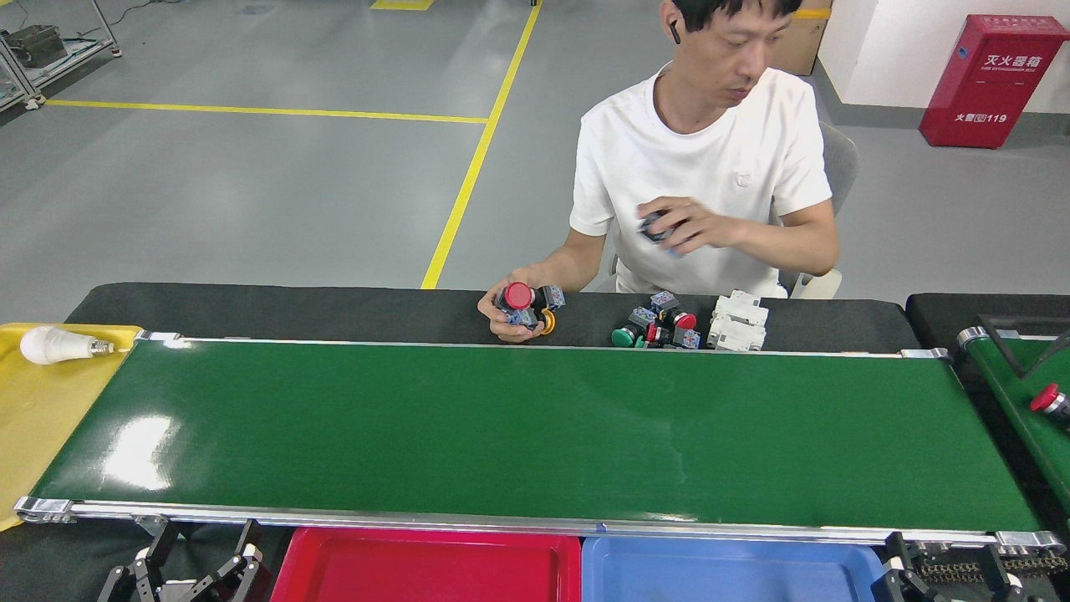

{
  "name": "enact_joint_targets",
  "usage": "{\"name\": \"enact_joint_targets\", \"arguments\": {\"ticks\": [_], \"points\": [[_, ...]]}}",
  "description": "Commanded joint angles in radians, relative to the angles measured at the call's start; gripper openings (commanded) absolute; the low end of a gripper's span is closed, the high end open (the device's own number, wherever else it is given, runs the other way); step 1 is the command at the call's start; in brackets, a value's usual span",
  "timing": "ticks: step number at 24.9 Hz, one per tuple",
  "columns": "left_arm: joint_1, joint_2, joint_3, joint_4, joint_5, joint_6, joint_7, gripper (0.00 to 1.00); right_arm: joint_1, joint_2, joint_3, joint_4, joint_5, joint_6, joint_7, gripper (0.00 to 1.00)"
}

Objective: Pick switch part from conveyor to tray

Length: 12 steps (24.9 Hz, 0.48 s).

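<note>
At the bottom edge of the frame my left gripper (196, 562) shows its two dark fingers spread wide with nothing between them, while at the lower right only the tips of my right gripper (945, 567) poke in, spread apart and empty as far as I can see. Between them sit two trays, one red tray (334, 577) and one blue tray (669, 577), both bare in the part shown. Above them the conveyor (518, 426) runs across the middle of the frame with no switch part on it yet. At the right edge, one red-capped switch part (1049, 400) lies on the smaller belt (1016, 393). Beyond the far rail, a cluster of switch parts (660, 328) lies beside white breaker blocks (737, 321); I cannot count either exactly. I judge each part light, rigid, hard plastic, smooth on its round cap, so best gripped across the squarer body. At centre the person's hand (514, 305) holds a red one; the other hand (677, 226) holds another at upper right. One bulb (54, 344) rests on the yellow tray (33, 418) at left.
</note>
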Motion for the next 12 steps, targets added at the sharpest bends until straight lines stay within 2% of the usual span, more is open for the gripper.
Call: {"name": "enact_joint_targets", "arguments": {"ticks": [1,12], "points": [[-0.009,0.000,0.007,-0.013,0.005,0.003,-0.015,1.00,-0.007,-0.002,-0.001,-0.014,0.000,-0.010,-0.001,1.00],[-0.015,0.003,0.019,-0.013,0.003,-0.010,-0.014,1.00,-0.013,-0.004,0.000,-0.014,0.000,-0.016,-0.001,1.00]]}}
